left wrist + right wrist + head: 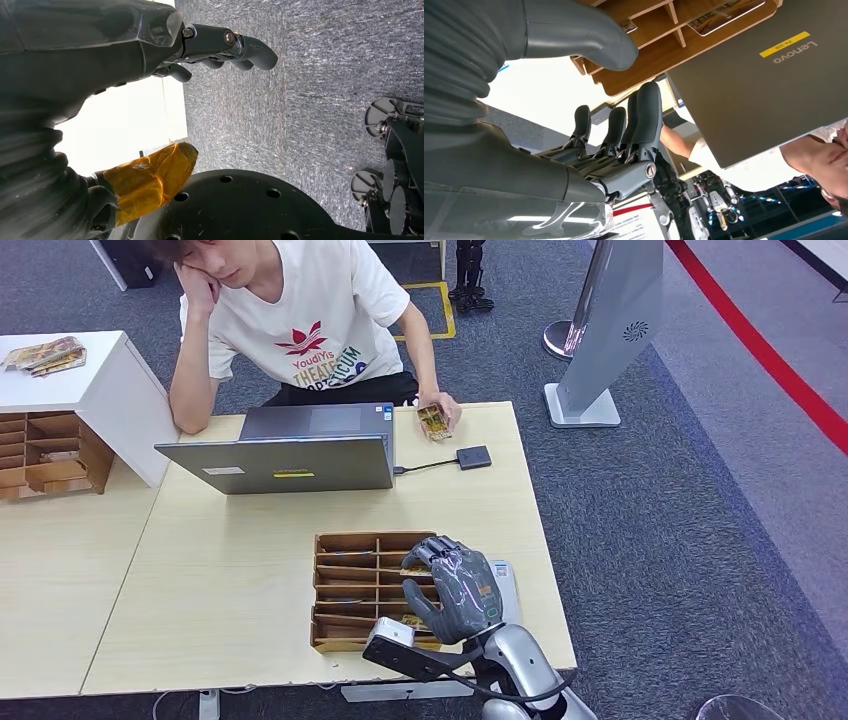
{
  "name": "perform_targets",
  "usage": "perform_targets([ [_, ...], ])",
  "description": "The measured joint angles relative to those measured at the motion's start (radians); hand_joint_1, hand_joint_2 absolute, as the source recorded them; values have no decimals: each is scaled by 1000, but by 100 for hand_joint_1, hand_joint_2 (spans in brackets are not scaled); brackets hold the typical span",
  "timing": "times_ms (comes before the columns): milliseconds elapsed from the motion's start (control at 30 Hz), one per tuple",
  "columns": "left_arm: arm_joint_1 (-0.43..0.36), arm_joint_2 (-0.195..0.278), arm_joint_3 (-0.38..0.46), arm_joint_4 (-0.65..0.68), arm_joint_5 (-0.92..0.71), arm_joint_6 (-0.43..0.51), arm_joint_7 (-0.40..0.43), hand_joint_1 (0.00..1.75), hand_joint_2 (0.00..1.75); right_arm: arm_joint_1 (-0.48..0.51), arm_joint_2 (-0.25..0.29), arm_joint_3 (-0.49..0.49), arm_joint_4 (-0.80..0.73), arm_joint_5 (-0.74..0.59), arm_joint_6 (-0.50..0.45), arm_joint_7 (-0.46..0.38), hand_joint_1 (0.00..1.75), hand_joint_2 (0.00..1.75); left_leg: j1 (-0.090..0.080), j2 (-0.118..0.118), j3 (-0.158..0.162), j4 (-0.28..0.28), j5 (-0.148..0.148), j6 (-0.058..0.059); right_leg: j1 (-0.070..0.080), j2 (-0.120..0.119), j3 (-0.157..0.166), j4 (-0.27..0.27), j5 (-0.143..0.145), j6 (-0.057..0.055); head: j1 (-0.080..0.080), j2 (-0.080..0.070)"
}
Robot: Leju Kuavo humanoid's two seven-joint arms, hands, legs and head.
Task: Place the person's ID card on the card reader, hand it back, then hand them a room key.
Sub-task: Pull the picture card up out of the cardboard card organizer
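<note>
The person's hand holds a card at the counter's twelve o'clock edge, so the ID looks returned. The right hand hovers over the wooden key tray, fingers apart and empty; the room key handover remains. The left hand hangs over carpet, fingers loosely apart.

A laptop sits on the table before a seated person; a card reader lies to its right, a compartment box nearer the robot.
</note>
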Motion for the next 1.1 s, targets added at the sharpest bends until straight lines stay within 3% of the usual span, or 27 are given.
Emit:
perform_targets([
  [300, 0, 0, 0, 0, 0, -1, 0, 0, 175, -12, 0, 0, 23, 0, 10, 9, 67, 175, 0, 0, 0, 0, 0, 0, 0, 0, 0, 0, 0, 0, 0, 0],
  [533, 0, 0, 0, 0, 0, -1, 0, 0, 175, -18, 5, -3, 51, 0, 16, 19, 80, 175, 0, 0, 0, 0, 0, 0, 0, 0, 0, 0, 0, 0, 0, 0],
  [800, 0, 0, 0, 0, 0, -1, 0, 0, 175, -31, 18, -14, 94, -4, 31, 24, 107, 175, 0, 0, 0, 0, 0, 0, 0, 0, 0, 0, 0, 0, 0, 0],
  [1100, 0, 0, 0, 0, 0, -1, 0, 0, 175, -49, 32, -31, 135, -13, 44, 32, 119, 175, 0, 0, 0, 0, 0, 0, 0, 0, 0, 0, 0, 0, 0, 0],
])
